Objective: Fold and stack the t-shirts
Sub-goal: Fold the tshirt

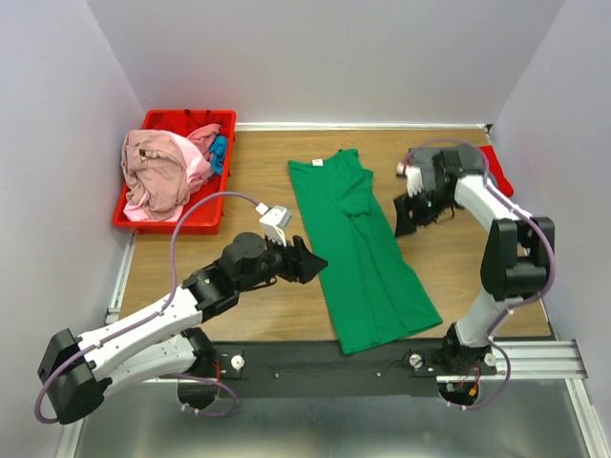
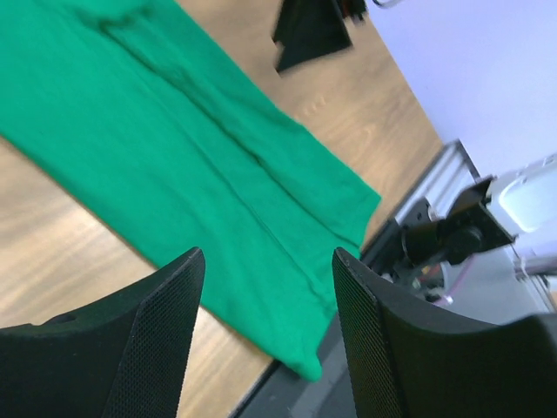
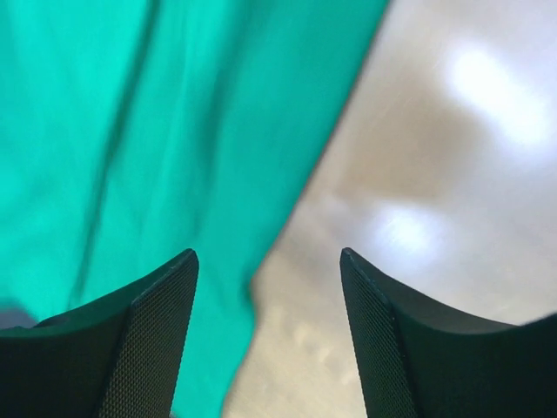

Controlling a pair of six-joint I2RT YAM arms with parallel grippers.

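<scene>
Lying flat on the wooden surface, the green t-shirt was folded into a long strip; left fingers hung open beside its left edge, right fingers open at its right edge; pink shirts sat heaped in the red bin

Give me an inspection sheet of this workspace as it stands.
Surface: wooden table, wood showing on both sides of the shirt.
Job's things: green t-shirt lies flat as a long strip, collar at the far end; pink t-shirt and blue t-shirt are heaped unfolded in the red bin.
Stack: folded red and grey t-shirts at far right, partly hidden by the right arm.
Grippers: left gripper open at the green t-shirt's left edge; right gripper open at its right edge; neither holds anything.
Cables: purple cable loops above the left arm.
Surroundings: white walls; metal rail at near edge.
</scene>
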